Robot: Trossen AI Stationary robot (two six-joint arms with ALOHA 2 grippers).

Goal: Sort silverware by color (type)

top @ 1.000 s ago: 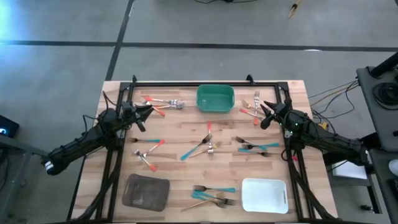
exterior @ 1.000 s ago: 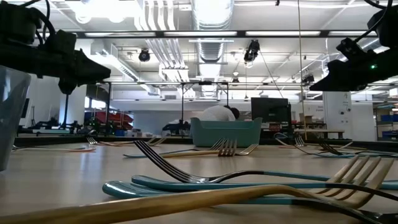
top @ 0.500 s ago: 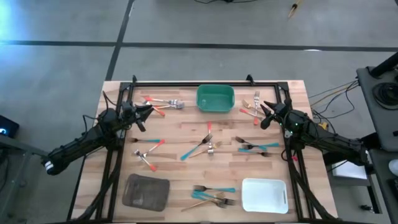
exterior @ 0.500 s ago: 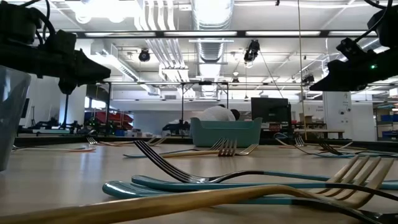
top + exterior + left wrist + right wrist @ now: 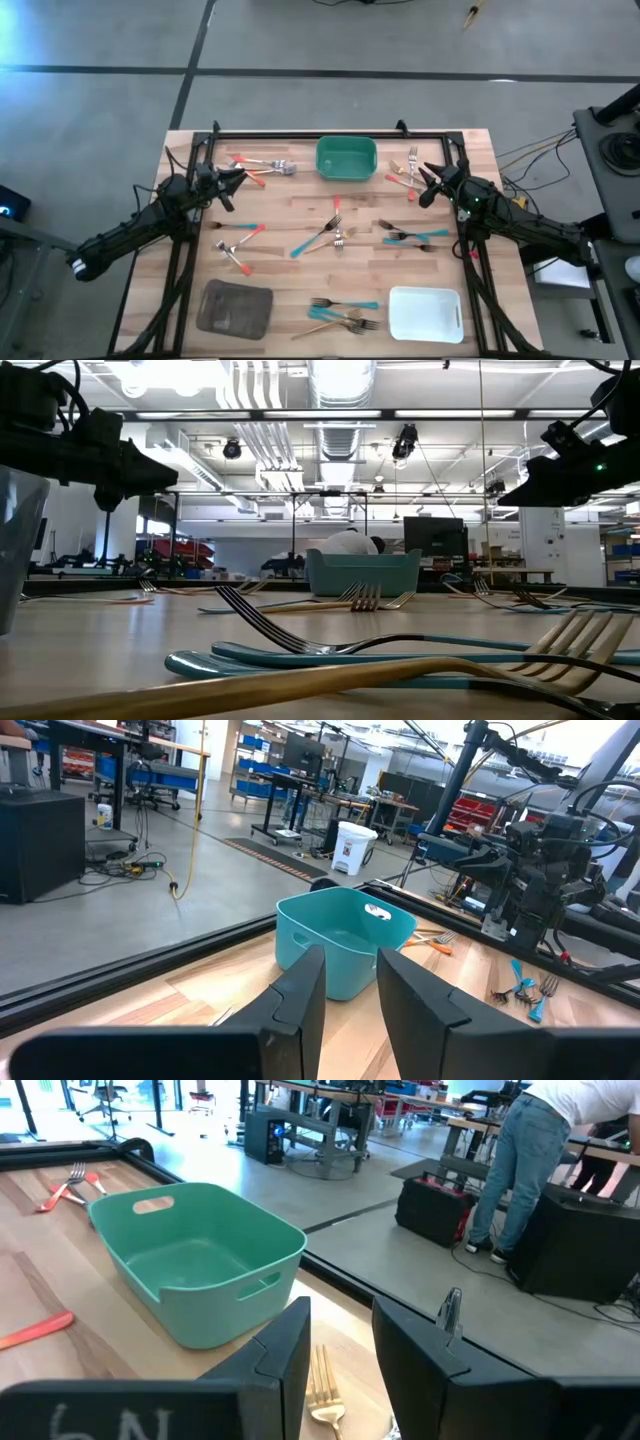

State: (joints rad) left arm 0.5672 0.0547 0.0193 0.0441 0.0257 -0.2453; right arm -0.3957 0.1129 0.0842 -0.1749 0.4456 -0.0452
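Table (image 5: 300,210): light wood planks w/ black frame. Bin (image 5: 346,158) at back: teal-green. Front trays: grey (image 5: 235,307) on left, white (image 5: 425,312) on right. Silverware (image 5: 330,233): black heads w/ teal-blue handles or silver heads w/ red-orange handles, a few all gold, e.g. gold fork (image 5: 324,1392). Both arms dark/black. Floor (image 5: 300,40) grey w/ dark lines.

Grey concrete floor (image 5: 300,35) with dark seam lines around the light wooden slat table (image 5: 300,205), open workshop ceiling with white ducts (image 5: 335,385) and strip lights, black workbenches (image 5: 90,740), a white bin (image 5: 352,845), person in jeans (image 5: 525,1150) at a far desk.
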